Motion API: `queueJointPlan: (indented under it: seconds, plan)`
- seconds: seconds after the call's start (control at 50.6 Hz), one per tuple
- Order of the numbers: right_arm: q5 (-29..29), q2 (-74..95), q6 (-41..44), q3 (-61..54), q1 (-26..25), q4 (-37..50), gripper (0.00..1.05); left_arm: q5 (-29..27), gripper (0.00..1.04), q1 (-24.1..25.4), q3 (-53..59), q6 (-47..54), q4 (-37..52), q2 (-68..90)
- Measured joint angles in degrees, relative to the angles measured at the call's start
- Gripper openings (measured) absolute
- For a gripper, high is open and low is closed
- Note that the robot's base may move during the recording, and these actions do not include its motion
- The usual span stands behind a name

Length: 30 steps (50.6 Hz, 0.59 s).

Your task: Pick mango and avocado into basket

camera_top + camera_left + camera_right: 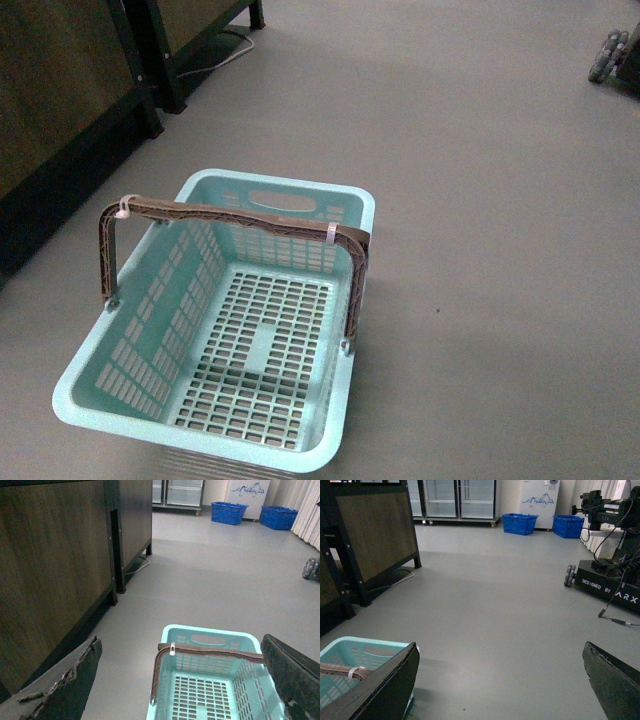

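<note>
The basket is sitting empty on the grey floor, directly ahead of the robot and close to the floor's edge where the dark wooden cabinet is standing. Its brown handles are standing upright, tied together across the middle. That is probably leaving an open half on either side for dropping fruit in.

The left gripper is hanging above the basket with jaws spread wide, holding nothing. The right gripper is spread just as wide and equally empty, looking past the basket's corner over bare floor.

Neither the mango nor the avocado is showing in any view, so the picking is apparently not yet started, and both arms seem to be poised ready for a first grasp.
</note>
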<state>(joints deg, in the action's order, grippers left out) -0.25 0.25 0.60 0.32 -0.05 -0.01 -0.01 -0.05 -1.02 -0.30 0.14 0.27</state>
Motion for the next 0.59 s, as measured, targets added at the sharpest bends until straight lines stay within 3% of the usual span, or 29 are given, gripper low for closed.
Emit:
queueJointPlan:
  seconds: [0.593]
  plan:
    - [0.0, 0.0, 0.0, 0.0, 0.0, 0.0, 0.97, 0.0, 0.97, 0.0, 0.0, 0.0, 0.0, 0.0]
